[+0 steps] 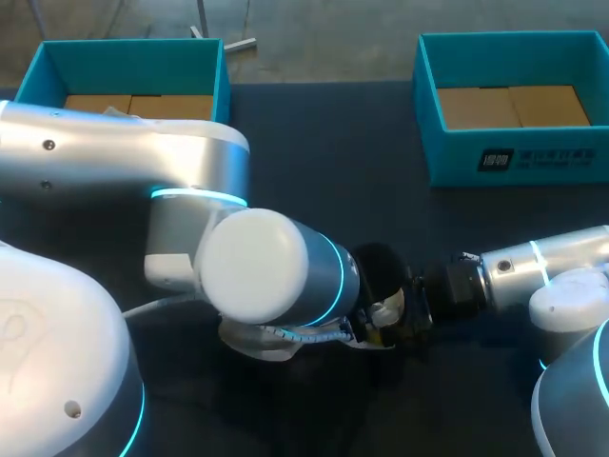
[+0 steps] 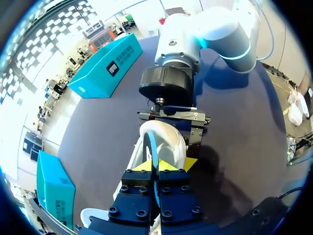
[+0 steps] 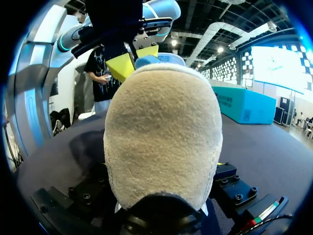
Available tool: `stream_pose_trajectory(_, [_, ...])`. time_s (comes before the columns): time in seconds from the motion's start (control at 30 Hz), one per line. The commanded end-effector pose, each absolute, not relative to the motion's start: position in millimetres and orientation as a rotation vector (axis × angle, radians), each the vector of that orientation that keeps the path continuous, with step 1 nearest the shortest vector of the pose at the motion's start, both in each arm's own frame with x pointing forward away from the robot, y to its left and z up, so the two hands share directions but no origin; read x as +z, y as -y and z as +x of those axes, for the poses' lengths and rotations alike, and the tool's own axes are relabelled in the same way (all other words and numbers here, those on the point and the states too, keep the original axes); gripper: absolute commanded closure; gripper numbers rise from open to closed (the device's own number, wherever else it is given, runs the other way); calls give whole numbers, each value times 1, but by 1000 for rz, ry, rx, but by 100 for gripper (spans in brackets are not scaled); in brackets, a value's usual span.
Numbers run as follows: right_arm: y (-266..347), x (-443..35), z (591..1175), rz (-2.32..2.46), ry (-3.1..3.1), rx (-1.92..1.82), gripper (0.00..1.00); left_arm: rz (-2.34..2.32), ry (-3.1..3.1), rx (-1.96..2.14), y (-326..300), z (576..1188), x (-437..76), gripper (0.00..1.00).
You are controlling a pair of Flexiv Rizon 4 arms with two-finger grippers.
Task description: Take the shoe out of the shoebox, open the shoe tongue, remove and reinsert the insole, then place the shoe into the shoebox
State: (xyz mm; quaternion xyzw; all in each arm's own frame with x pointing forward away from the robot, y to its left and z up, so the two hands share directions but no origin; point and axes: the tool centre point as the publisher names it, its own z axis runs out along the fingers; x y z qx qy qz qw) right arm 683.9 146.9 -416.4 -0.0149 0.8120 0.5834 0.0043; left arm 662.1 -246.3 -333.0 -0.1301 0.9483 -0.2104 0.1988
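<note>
This looks like a robot lab, a place where people test machines, though only a small part of it shows well. Two big, round robot arms in shiny silver and white, the left arm (image 1: pixel 114 157) and the right arm (image 1: pixel 552 257), lean over a wide, flat, dark surface (image 1: pixel 333 162). Rings of blue light (image 1: pixel 195 196) glow on their joints. On the far side sit two open blue-green cardboard boxes, the left box (image 1: pixel 133 62) and the right box (image 1: pixel 447 157).

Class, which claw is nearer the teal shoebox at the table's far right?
Right. The right claw meets the shoe on the side facing that shoebox; the left claw grips it from the opposite side, farther off.
</note>
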Motion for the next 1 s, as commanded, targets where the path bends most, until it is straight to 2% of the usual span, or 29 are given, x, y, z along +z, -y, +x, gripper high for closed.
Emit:
stream_pose_trajectory(0.03, [-149,-416,684,-45,-2550,1821,100,-367,-2657,-582,249,663,-337,82])
stream_pose_trajectory(0.13, [-149,-416,684,-45,-2550,1821,100,-370,-2658,-579,249,662,-338,67])
stream_pose_trajectory(0.17, [-149,-416,684,-45,-2550,1821,100,-371,-2658,-578,248,662,-339,65])
stream_pose_trajectory(0.5, [-149,-416,684,-45,-2550,1821,100,-381,-2657,-541,249,665,-350,67])
stream_pose_trajectory(0.57, [-149,-416,684,-45,-2550,1821,100,-380,-2655,-537,249,665,-351,69])
stream_pose_trajectory(0.63, [-149,-416,684,-45,-2550,1821,100,-380,-2656,-532,248,665,-353,75])
stream_pose_trajectory(0.7, [-149,-416,684,-45,-2550,1821,100,-382,-2659,-534,247,666,-353,100])
stream_pose_trajectory(1.0, [-149,-416,684,-45,-2550,1821,100,-404,-2630,-612,252,667,-329,100])
